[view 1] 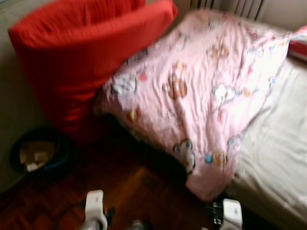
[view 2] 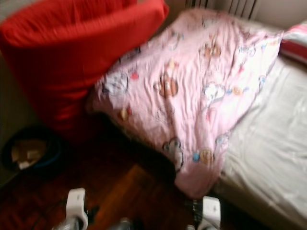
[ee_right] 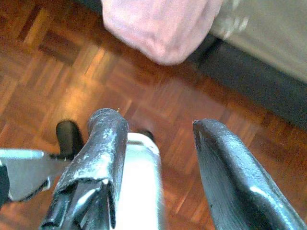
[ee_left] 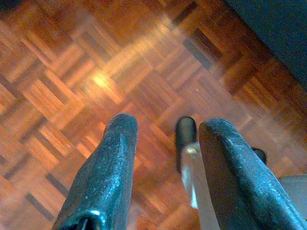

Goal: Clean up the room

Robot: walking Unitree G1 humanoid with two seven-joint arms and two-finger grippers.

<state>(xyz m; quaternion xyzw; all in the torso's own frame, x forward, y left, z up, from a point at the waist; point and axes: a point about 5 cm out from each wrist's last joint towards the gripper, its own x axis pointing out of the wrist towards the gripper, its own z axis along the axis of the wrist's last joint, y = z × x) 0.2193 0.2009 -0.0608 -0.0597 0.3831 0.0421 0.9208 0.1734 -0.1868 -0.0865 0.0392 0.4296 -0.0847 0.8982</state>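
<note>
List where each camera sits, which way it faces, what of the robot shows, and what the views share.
Left eye view: head, forward and down at the red pillow, pink duvet and bed; both arms low.
Right eye view: same scene, beside it.
Left wrist view: down at the parquet floor past the open left pincer.
Right wrist view: down at parquet and the duvet's hanging corner, open right pincer.
Shared: duvet, floor.

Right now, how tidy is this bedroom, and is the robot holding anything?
Both grippers, left and right, hang open above the wooden floor, holding nothing. The pink blanket lies rumpled, one corner hanging off the bed; a red pillow leans beside it. A bin holds scraps.
</note>
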